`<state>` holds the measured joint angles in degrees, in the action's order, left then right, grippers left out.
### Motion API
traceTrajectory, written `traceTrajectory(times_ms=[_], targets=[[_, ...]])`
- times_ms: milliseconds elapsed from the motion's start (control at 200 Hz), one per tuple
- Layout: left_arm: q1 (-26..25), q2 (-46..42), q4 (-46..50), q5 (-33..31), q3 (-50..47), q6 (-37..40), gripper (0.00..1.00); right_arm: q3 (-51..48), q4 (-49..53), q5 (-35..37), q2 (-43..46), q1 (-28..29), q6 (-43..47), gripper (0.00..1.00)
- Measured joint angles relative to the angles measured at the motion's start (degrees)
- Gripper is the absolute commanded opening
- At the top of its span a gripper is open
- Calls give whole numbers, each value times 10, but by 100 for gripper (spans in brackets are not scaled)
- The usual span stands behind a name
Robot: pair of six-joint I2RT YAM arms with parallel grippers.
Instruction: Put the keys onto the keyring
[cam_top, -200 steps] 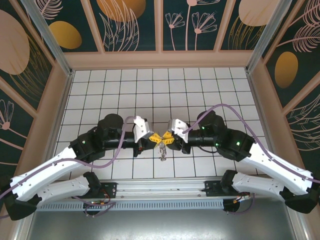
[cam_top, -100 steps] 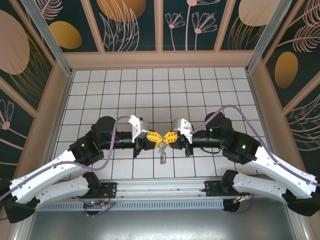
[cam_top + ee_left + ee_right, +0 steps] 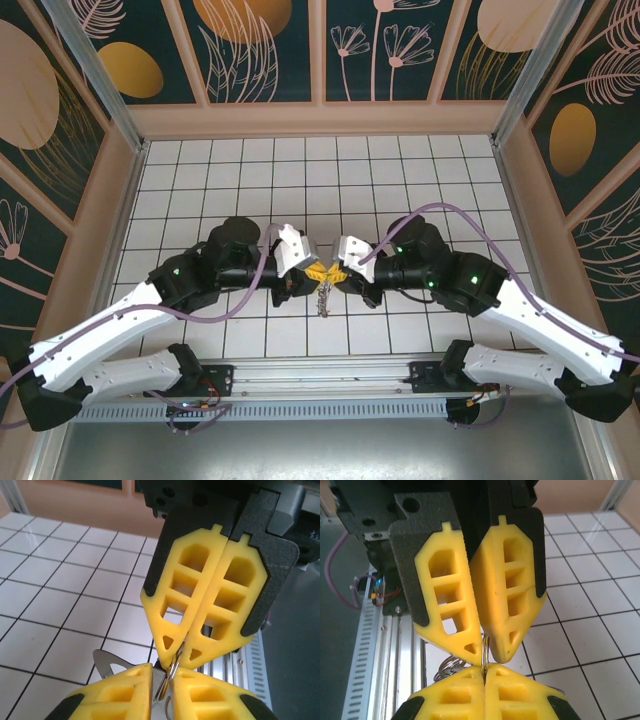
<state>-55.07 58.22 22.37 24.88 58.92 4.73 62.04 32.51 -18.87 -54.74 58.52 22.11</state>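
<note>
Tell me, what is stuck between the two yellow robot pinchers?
A thin metal keyring, pinched by the right gripper as the left gripper closes on it, seen in the left wrist view.

The left arm and right arm have white shells, black joints and looping purple cables. Their fingers are yellow, pointed, lattice-cut and black-backed.

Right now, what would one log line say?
left gripper: closing on keyring | right gripper: shut on keyring | keys: dangling beneath grippers

Robot lab cell, tiled floor, printed walls
</note>
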Motion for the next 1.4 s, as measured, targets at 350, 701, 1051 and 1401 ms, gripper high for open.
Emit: traceTrajectory(times_ms=[350,701,1051,1401], targets=[[0,9,25,9,2,19,0,-5,17,-1,-5,0,3,1],[-1,-49,-128,63,-58,-55,0,-52,-89,-37,62,1,-34,15],[0,-69,-234,91,-98,-106,0,-59,-122,-52,86,1,-51,0],[0,0,-28,15,19,-16,16,-21,-50,4,40,0,-25,0]])
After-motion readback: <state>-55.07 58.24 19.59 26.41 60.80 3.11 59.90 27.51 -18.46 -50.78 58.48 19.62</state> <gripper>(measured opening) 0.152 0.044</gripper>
